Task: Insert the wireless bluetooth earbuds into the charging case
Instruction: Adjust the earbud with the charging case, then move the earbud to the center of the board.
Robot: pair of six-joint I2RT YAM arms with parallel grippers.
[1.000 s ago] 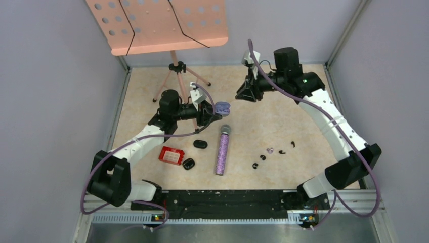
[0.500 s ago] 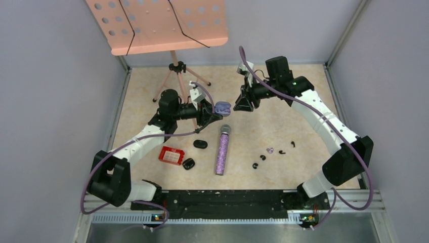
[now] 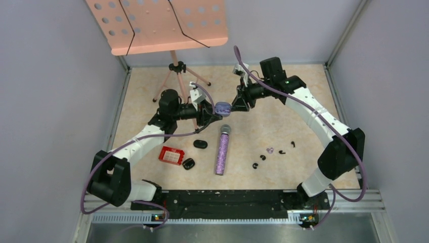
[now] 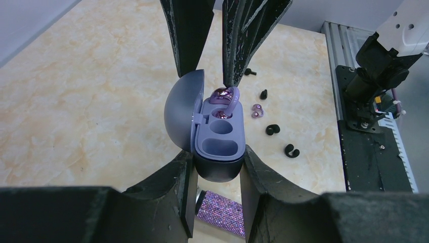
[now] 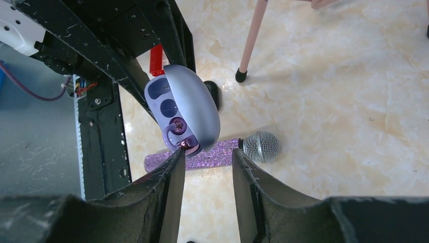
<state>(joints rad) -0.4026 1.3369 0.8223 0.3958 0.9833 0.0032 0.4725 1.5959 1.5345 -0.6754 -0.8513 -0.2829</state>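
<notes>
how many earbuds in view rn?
6. One purple earbud in the open case held by the left gripper. On the table, right of the microphone: a second purple earbud and four black earbuds. None seem hidden.

music stand (image 3: 152, 30) cut off by the top edge; left hand (image 4: 217, 157) hides part of the microphone (image 4: 222, 212) in the left wrist view.

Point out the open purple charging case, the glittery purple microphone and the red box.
open purple charging case (image 4: 221, 144): left wrist view, inner tray.
glittery purple microphone (image 3: 221, 152): top view, handle.
red box (image 3: 171, 155): top view, top face.
</notes>
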